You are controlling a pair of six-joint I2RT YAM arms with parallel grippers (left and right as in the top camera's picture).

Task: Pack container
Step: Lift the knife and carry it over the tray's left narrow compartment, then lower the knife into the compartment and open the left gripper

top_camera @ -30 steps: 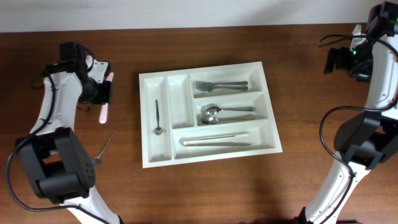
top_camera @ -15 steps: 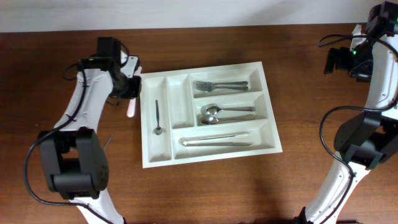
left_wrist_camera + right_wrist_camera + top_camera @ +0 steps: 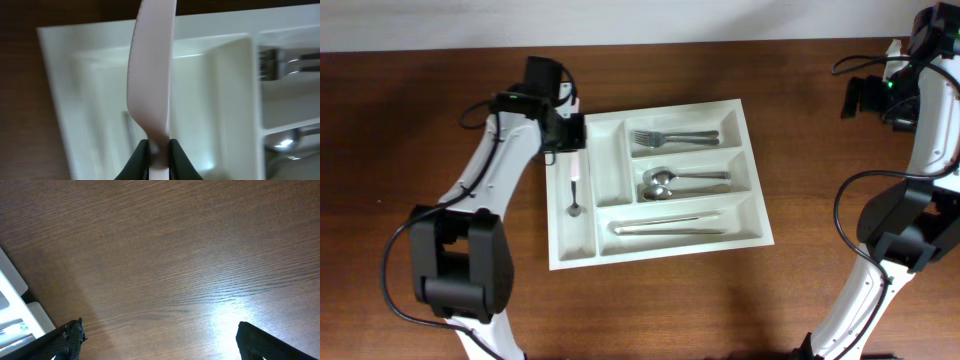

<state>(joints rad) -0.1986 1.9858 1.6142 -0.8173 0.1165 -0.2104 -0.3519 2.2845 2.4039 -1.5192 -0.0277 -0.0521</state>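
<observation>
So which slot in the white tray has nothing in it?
The tray's second narrow upright slot from the left. The first holds a small spoon, and the three long slots hold forks, spoons and knives.

White plastic cutlery tray [image 3: 610, 165], flat on the table and slightly rotated, sits directly under and ahead of the left gripper [image 3: 565, 135]. It has five compartments: two narrow upright ones on the gripper's side and three long horizontal ones further out. The narrow slot below the gripper holds a small spoon [image 3: 574, 195]; the next narrow slot is bare. The far horizontal slots hold forks [image 3: 672, 137], spoons [image 3: 680, 180] and table knives [image 3: 665, 226]. Pale pink plastic knife [image 3: 150, 75] is pinched at its base between the left gripper's fingers [image 3: 142, 156], its blade pointing away over the first narrow slot of the tray [image 3: 100, 100].
</observation>
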